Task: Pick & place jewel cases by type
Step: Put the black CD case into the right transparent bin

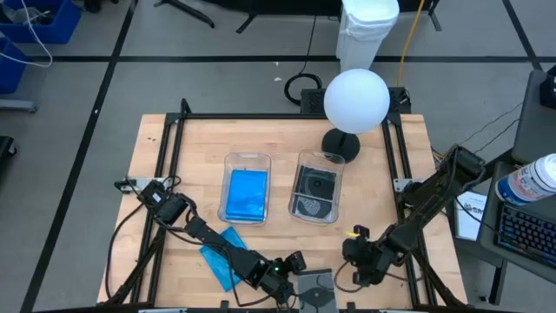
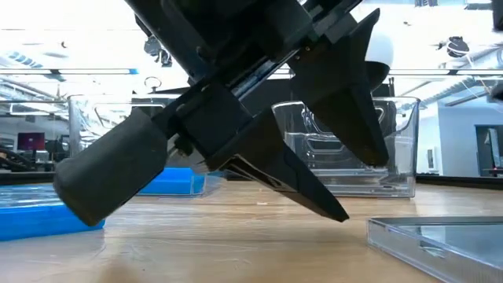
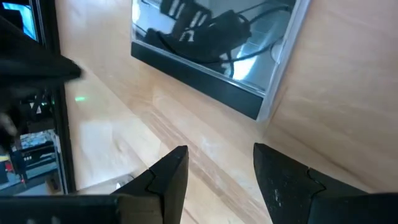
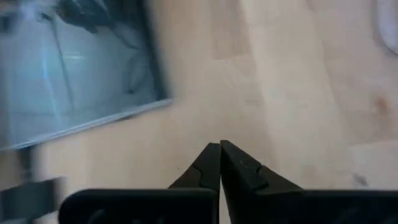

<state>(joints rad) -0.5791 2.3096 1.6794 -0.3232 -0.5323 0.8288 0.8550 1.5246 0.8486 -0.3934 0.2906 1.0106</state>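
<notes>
Left gripper (image 3: 214, 171): fingers apart with bare wood between them, holding nothing. It sits low over the near edge of the table, pointed at a clear jewel case.

Right gripper (image 4: 219, 163): fingertips pressed together, nothing held. It hangs at the near right of the table, just beside the same case.

Clear jewel case (image 1: 314, 288): lies flat on the wood at the near edge, between the two grippers. Its dark spine edge faces the left gripper, a little way off and not yet touched.

Blue jewel case (image 1: 222, 255): lies loose and flat on the table to the near left, partly under the left arm.

Left bin (image 1: 248, 161): a clear rectangular bin near the table's middle, with a blue case inside.

Right bin (image 1: 317, 158): its twin, just beside it, holding a clear case that shows a round disc.

Step in hand: judged as the left gripper lining up to pick the clear case at the near edge.

Doing it well: the case is thin and flat on the wood, so the fingers likely need to straddle one edge squarely and close low. A skewed approach would probably push it along the table. The right bin looks the matching destination.
</notes>
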